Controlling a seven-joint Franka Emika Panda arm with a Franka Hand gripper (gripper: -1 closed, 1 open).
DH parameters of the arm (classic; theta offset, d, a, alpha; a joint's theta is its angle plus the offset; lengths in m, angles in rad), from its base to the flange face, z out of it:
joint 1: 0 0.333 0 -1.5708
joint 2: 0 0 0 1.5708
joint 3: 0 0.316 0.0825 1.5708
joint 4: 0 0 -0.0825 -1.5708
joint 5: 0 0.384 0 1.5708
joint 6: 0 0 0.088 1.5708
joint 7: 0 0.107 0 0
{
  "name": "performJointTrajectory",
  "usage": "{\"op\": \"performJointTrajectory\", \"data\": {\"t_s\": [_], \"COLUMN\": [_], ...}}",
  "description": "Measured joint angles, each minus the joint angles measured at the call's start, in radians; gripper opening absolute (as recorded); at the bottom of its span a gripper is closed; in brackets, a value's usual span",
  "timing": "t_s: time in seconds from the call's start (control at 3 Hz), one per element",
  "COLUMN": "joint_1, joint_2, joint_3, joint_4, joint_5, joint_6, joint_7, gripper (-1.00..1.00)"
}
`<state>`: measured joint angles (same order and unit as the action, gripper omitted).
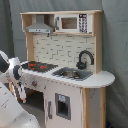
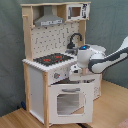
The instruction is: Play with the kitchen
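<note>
Gripper (image 2: 75,76) hard to make out in both exterior views: blurred, partly merged with the white front of the kitchen (image 2: 52,65), so cannot tell whether open or closed, nor whether holding anything. Seen in the second exterior view just beside the front panel with the knobs (image 2: 56,75), right above the oven door (image 2: 67,102), close to or touching; contact not clear. Arm (image 2: 107,57) cut off at the second exterior view's right edge. In the first exterior view a white part of the arm (image 1: 12,75) visible at the first exterior view's left, near the hob (image 1: 39,65), gripper fingers showing below the counter.

Kitchen standing upright on a wooden floor (image 2: 15,117) against a grey curtain (image 2: 10,50), filling the middle of both exterior views. Oven door tilted outward, partly open. Faucet (image 1: 85,57) beside the sink (image 1: 71,74), hood (image 1: 40,27) above the hob. Toy microwave (image 1: 75,22) at the top with small marks on its panel, not readable. No brand or writing legible anywhere.
</note>
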<state>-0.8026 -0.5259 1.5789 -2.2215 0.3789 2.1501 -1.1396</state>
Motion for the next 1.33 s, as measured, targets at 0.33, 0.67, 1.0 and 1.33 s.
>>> {"op": "performJointTrajectory", "data": {"t_s": [0.33,0.67,1.0,1.33], "joint_1": [-0.035,-0.074,-0.117,-0.159], "joint_2": [0.000,0.000,-0.001,-0.001], "joint_3": [0.055,0.119,0.193,0.256], "joint_4": [0.000,0.000,0.000,0.004], "joint_5": [0.013,0.044,0.088,0.129], "joint_6": [0.032,0.075,0.110,0.156], "joint_7": [0.037,0.092,0.109,0.133], "gripper": [-1.00,-1.00,-1.00,-1.00]}}
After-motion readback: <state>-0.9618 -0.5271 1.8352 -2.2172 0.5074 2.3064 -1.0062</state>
